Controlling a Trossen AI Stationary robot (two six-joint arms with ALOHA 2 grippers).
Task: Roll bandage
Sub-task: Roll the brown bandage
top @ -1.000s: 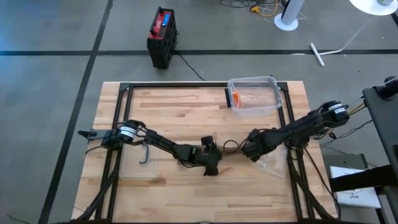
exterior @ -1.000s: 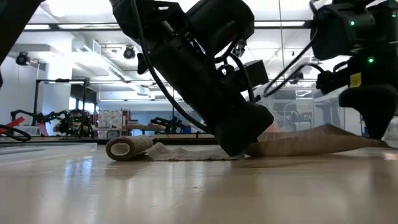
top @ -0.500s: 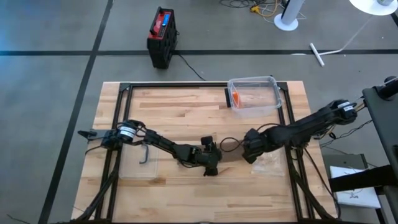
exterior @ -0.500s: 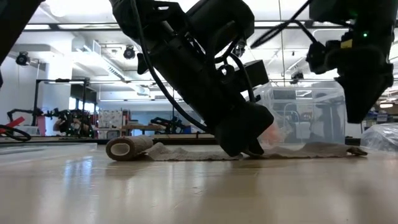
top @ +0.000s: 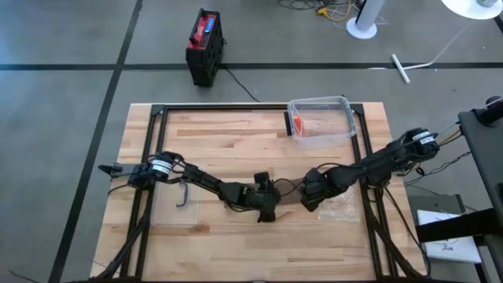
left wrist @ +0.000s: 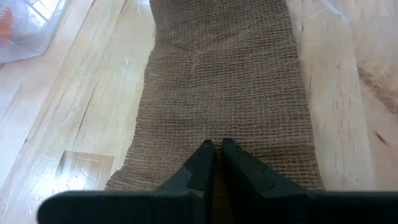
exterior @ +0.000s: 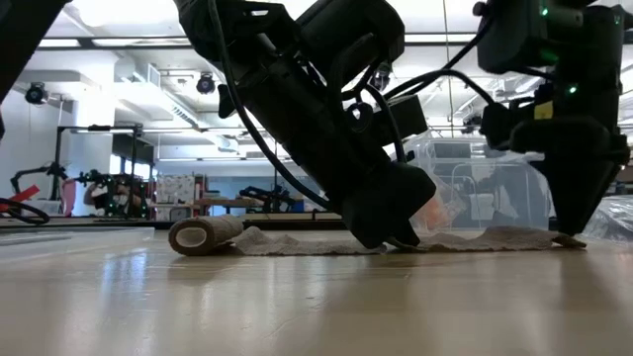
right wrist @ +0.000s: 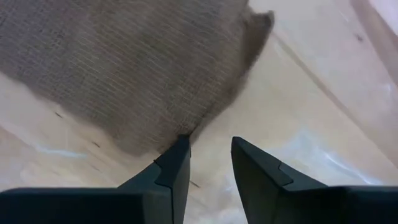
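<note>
Down at the middle of the light wooden surface (top: 220, 149), the left gripper (left wrist: 214, 151) has its fingers pressed together, tips planted on the tan woven gauze bandage (left wrist: 224, 81) — the flat strip runs straight out ahead of them. In the low view the bandage's rolled end (exterior: 203, 235) sits behind that gripper, the loose strip passing under it toward the right gripper (right wrist: 208, 155). That one stands close beside the left gripper, fingers slightly parted with nothing between them; one fingertip (right wrist: 180, 146) touches the frayed corner of the strip, the other is over bare wood. Past the right gripper, farther from both arms, a clear plastic bin (top: 321, 120) holds something orange, and a crumpled clear plastic wrapper (top: 342, 206) lies just beside the right arm.
</note>
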